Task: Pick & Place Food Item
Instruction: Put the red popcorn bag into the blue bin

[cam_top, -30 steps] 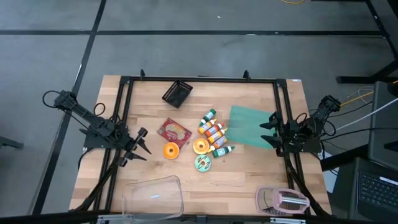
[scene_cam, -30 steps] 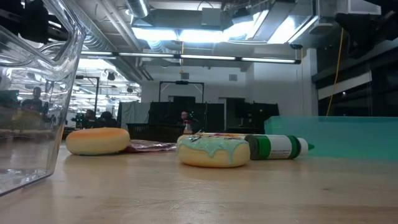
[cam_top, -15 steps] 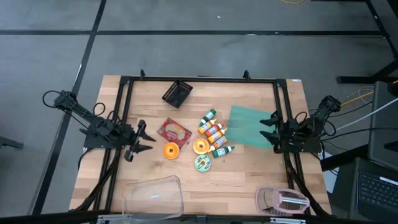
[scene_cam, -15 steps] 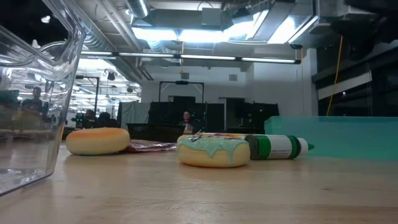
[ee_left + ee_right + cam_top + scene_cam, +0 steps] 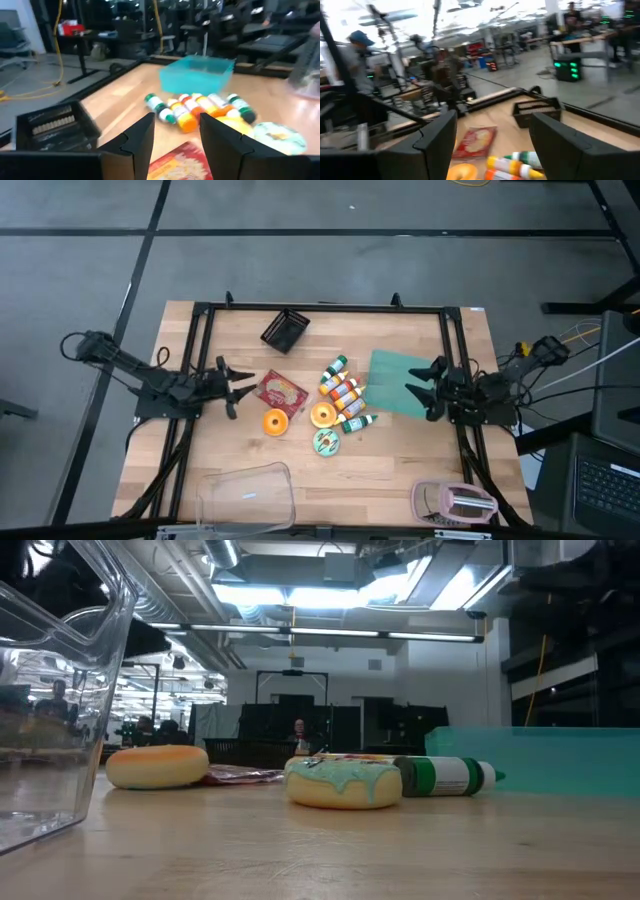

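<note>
While nothing is held by either arm, the risk lies mainly in how tightly the food items are crowded at the table's middle. The left gripper (image 5: 232, 380) is seen with fingers apart, empty, just left of the red snack packet (image 5: 280, 391). The right gripper (image 5: 420, 388) is likewise spread and empty, poised over the right edge of the teal bin (image 5: 398, 383).

Which food item is meant cannot be told from the task line. Candidates noted: the orange donut (image 5: 276, 421) just near of the packet, a second orange donut (image 5: 323, 415) touching the row of small bottles (image 5: 343, 393), and the green-iced donut (image 5: 326, 442) nearer still.

Likely failures, judged from the layout:
- The flat packet may slide away from the fingers rather than be pinched, since it lies flush on the wood.
- A reach for the middle donut may knock the bottles, which lie loose on their sides and would roll.
- The packet may be dragged onto the left orange donut, as the two nearly touch.
- With both arms facing the same cluster, the grippers may meet if both reach together.

The black basket (image 5: 285, 330) at the far side and the clear container (image 5: 246, 498) at the near edge lie well apart from the cluster.
</note>
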